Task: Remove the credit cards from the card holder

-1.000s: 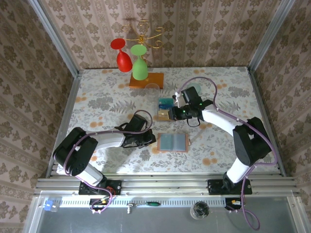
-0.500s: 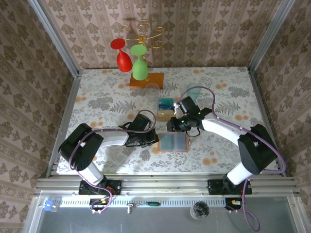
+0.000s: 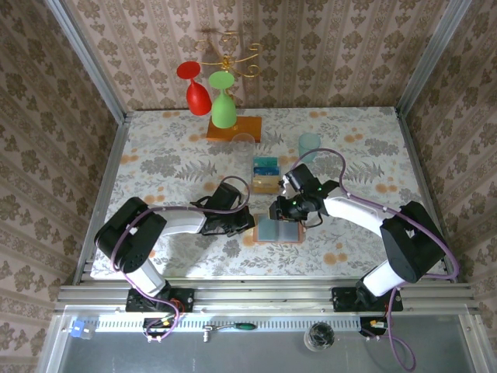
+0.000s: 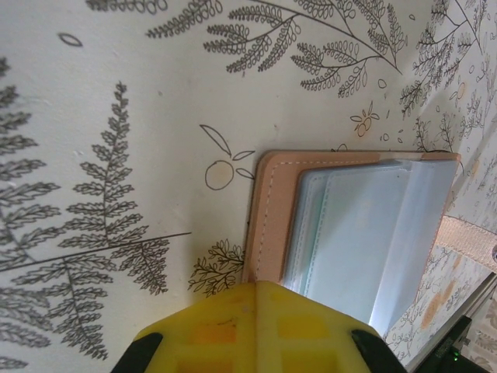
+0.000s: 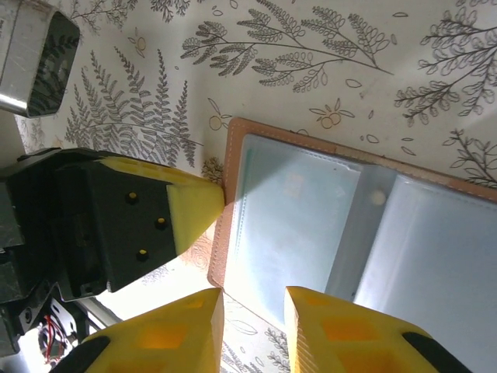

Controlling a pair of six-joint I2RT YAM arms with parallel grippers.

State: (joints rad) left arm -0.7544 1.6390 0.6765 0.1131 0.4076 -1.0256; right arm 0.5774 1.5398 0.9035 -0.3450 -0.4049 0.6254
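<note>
Right wrist: I am steadying the card holder [image 5: 311, 225] with my closed left pincer [image 5: 198, 208], my slightly parted, empty right pincer [image 5: 254, 305] hovering above.

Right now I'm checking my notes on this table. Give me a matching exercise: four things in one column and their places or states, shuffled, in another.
Things:
1 card holder
2 cards
3 green glass
4 left gripper

Places or states:
a shut
b hanging upside down
c lying open
d piled past the card holder

Pairs: 1-c, 2-d, 3-b, 4-a
</note>
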